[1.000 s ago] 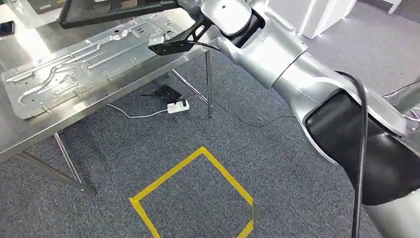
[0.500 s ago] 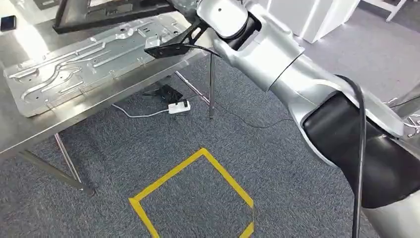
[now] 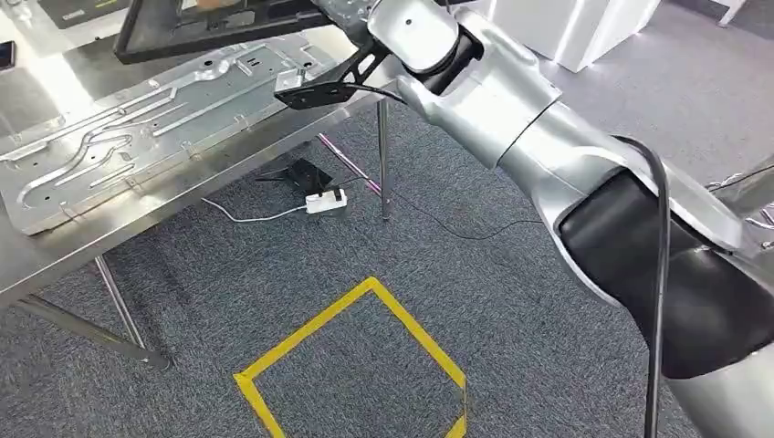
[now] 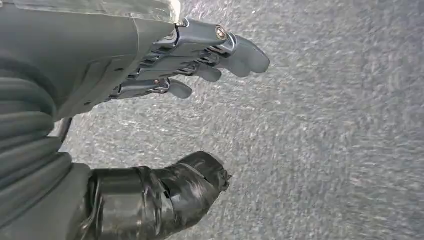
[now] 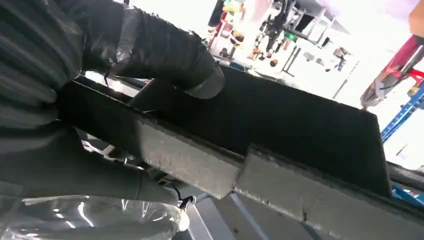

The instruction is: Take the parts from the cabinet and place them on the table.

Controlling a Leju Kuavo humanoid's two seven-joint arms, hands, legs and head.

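My right arm reaches forward over the steel table. My right hand grips a black rectangular frame, its thumb lying over the frame's dark panel. The frame hangs tilted above the far edge of a stamped silver metal plate that lies flat on the table. My left hand hangs over grey carpet, fingers apart and holding nothing.
A table leg stands beside a white power strip and its cable on the carpet. A yellow tape square marks the floor in front of me. White furniture stands at the back right. A phone lies on the table's far left.
The whole view has shifted a little, so the table and plate sit further left. The black frame stays in my right hand above the plate's far edge, slightly further right over it.
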